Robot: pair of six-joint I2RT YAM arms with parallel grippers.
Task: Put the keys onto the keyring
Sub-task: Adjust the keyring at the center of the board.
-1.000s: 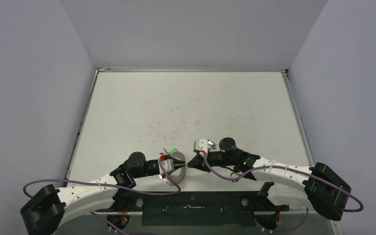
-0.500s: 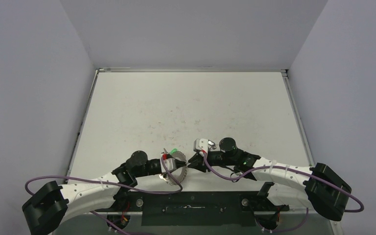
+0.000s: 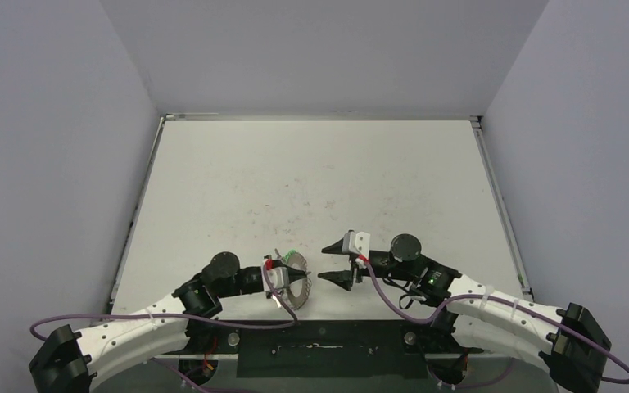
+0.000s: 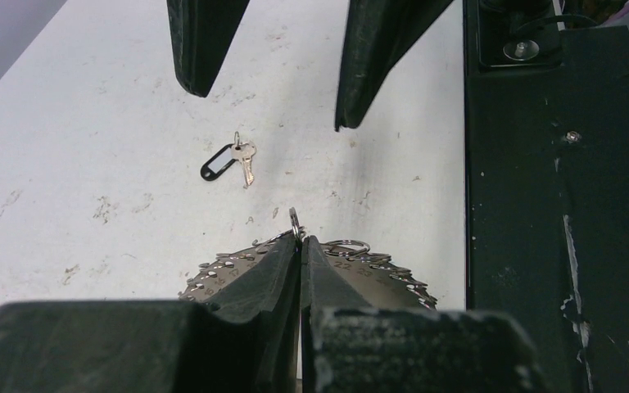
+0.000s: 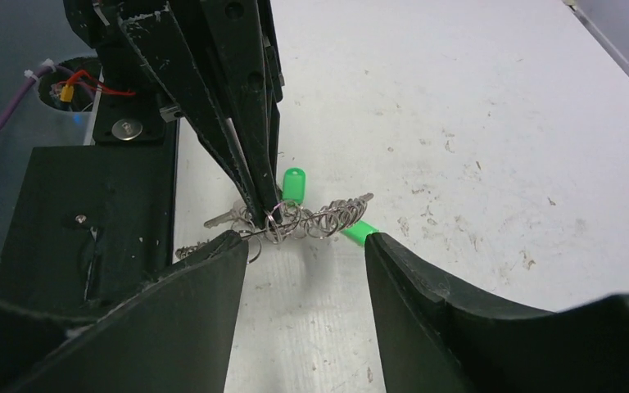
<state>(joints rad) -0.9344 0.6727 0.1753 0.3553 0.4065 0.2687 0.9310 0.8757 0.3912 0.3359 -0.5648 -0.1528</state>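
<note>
My left gripper (image 3: 301, 283) is shut on the keyring (image 3: 296, 264), a silver disc-like hoop with small loops along its rim, pinched at the edge (image 4: 360, 270) and tilted off the table. A green-headed key (image 5: 293, 184) and a plain silver key (image 5: 221, 217) sit at the ring (image 5: 328, 219). On the table beyond the ring lies a black-headed key (image 4: 228, 161), loose. My right gripper (image 3: 340, 262) is open just right of the ring, touching nothing; in its wrist view the gap (image 5: 303, 239) between its fingers frames the ring's rim.
The black mounting plate (image 3: 319, 348) runs along the near table edge, close under both grippers (image 4: 540, 205). Purple cables (image 3: 393, 299) loop off both arms. Grey walls enclose the white table (image 3: 319, 172) on three sides.
My right gripper has opened and risen, off the keyring. My left gripper has closed fully on the ring and barely moved.
</note>
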